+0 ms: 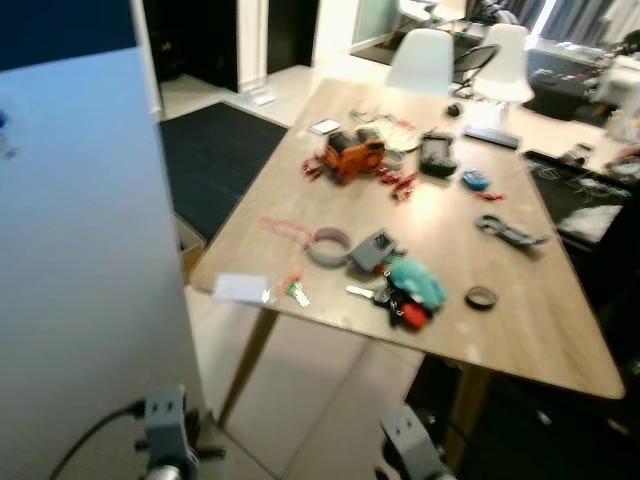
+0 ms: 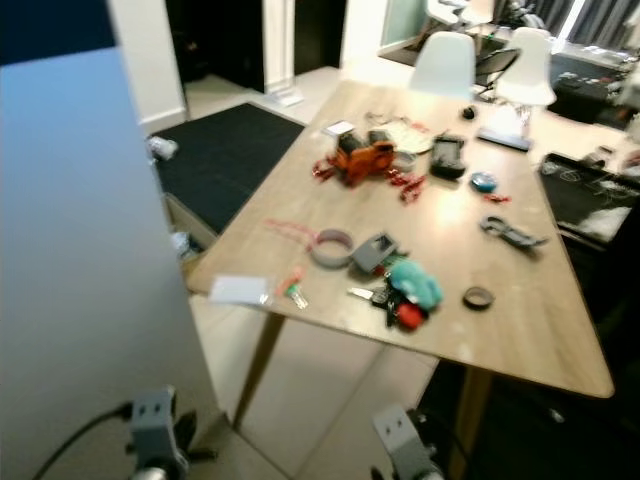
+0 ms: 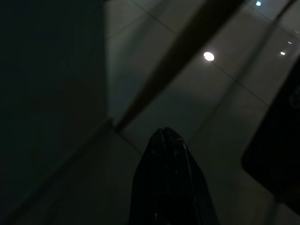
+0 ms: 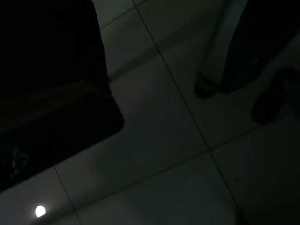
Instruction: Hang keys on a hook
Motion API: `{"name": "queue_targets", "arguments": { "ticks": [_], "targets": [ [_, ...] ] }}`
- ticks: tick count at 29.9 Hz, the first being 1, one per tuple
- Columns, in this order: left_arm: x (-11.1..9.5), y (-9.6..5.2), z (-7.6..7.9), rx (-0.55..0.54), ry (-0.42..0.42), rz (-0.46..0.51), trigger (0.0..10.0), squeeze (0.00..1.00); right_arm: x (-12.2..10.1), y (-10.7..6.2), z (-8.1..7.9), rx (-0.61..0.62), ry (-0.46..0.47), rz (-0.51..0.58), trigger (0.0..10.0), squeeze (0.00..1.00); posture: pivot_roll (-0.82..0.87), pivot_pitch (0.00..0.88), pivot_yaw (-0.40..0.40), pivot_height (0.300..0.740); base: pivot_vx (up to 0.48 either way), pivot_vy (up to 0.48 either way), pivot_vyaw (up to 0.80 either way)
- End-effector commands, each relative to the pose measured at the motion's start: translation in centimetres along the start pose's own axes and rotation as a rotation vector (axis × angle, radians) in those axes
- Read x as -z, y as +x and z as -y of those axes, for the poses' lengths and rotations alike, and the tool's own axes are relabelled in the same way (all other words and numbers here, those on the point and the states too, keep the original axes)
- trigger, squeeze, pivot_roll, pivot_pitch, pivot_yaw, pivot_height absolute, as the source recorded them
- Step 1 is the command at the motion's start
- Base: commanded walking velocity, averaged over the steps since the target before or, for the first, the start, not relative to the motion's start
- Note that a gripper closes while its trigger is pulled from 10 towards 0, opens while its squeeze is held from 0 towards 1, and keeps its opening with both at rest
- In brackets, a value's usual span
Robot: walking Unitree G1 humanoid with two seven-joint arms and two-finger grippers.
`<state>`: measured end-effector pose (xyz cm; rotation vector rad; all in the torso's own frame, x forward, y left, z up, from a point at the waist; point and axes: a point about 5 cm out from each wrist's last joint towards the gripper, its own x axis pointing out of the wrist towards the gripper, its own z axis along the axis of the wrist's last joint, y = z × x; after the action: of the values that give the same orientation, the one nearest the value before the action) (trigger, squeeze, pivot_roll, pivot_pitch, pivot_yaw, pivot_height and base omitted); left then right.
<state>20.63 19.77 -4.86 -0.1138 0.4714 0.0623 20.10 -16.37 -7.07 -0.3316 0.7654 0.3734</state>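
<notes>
Locate the keys point(image 1: 400, 295) first: they lie on the wooden table point(image 1: 540, 330) close to its near edge, bunched with a teal fob and a red tag, touching a small grey box point(image 1: 373, 250) and just right of a grey tape ring point(image 1: 329, 245). You have no hook in sight, so the hanging place is yet to be found.

Both arms hang idle below the table. The left gripper point(image 3: 168, 180) points at the dim tiled floor with its fingers pressed together, holding nothing. For the right gripper you cannot tell the finger state.

Risks from here:
- The head views are blurred. Reaching under blur could put your fingers on the grey box or the tape ring instead of the keys.
- The keys sit near the table edge. A sideways nudge could push them onto the floor.
- A white panel point(image 1: 80, 280) stands close on your left. Swinging the left arm up could strike it.
</notes>
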Motion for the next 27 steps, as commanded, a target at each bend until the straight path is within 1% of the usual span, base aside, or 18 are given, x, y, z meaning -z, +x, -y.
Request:
{"name": "queue_targets", "arguments": {
  "ticks": [1,4,5,11,15,17,18,19,21,22,23,24,25,26,27],
  "targets": [
    [0.4,-0.1,0.2,0.007,-0.003,-0.024,10.0,0.00,0.6,-0.2,0.5,0.015,0.009,-0.022,10.0,0.00,0.05,0.061,-0.077,0.740,0.000,0.000,0.00],
    [0.4,0.0,0.3,0.010,0.002,-0.025,10.0,0.00,0.6,-0.2,0.5,0.017,0.011,-0.024,10.0,0.00,0.05,0.062,-0.075,0.740,0.000,0.000,0.00],
    [0.3,0.0,0.4,0.017,0.017,-0.026,10.0,0.00,0.7,-0.3,0.5,0.021,0.014,-0.026,10.0,0.00,0.05,0.063,-0.075,0.740,0.000,0.000,0.00],
    [0.1,0.2,0.5,0.022,0.022,-0.019,10.0,0.00,0.8,-0.3,0.6,0.027,0.017,-0.030,10.0,0.00,0.05,0.064,-0.074,0.740,0.000,0.000,0.00],
    [-0.6,0.5,0.6,0.028,0.037,0.014,10.0,0.00,0.9,-0.4,0.7,0.032,0.018,-0.031,10.0,0.00,0.05,0.064,-0.073,0.740,0.000,0.000,0.00],
    [-1.4,0.6,0.4,0.041,0.047,0.069,10.0,0.00,0.9,-0.4,0.8,0.038,0.017,-0.029,10.0,0.00,0.05,0.064,-0.071,0.740,0.000,0.000,0.00],
    [-2.4,0.5,-0.1,0.067,0.072,0.136,10.0,0.00,0.9,-0.4,1.0,0.044,0.014,-0.022,10.0,0.00,0.04,0.065,-0.071,0.740,0.000,0.000,0.00],
    [-2.4,0.5,-0.1,0.067,0.072,0.136,10.0,0.00,0.9,-0.4,1.0,0.044,0.014,-0.022,10.0,0.00,0.04,0.065,-0.071,0.740,0.000,0.000,0.00],
    [-3.2,0.3,-0.1,0.146,0.076,0.198,10.0,0.00,0.9,-0.5,1.1,0.051,0.015,-0.017,10.0,0.00,0.04,0.064,-0.071,0.740,0.000,0.000,0.00],
    [-3.6,0.0,0.0,0.221,0.101,0.225,10.0,0.00,0.9,-0.5,1.2,0.053,0.015,-0.015,10.0,0.00,0.04,0.064,-0.071,0.740,0.000,0.000,0.00],
    [-3.9,-0.1,0.1,0.274,0.120,0.242,10.0,0.00,0.9,-0.5,1.3,0.054,0.015,-0.014,10.0,0.00,0.04,0.064,-0.071,0.740,0.000,0.000,0.00],
    [-4.2,-0.4,0.0,0.346,0.148,0.251,10.0,0.00,0.9,-0.6,1.4,0.055,0.014,-0.013,10.0,0.00,0.04,0.064,-0.071,0.740,0.000,0.000,0.00],
    [-4.4,-0.7,0.0,0.393,0.165,0.255,10.0,0.00,0.9,-0.6,1.4,0.056,0.013,-0.012,10.0,0.00,0.04,0.064,-0.071,0.740,0.000,0.000,0.00],
    [-4.4,-0.8,-0.1,0.416,0.173,0.255,10.0,0.00,0.9,-0.6,1.5,0.057,0.013,-0.011,10.0,0.00,0.04,0.064,-0.071,0.740,0.000,0.000,0.00],
    [-4.4,-0.8,-0.1,0.416,0.173,0.255,10.0,0.00,0.9,-0.6,1.5,0.057,0.013,-0.011,10.0,0.00,0.04,0.064,-0.071,0.740,0.000,0.000,0.00]
  ]
}}
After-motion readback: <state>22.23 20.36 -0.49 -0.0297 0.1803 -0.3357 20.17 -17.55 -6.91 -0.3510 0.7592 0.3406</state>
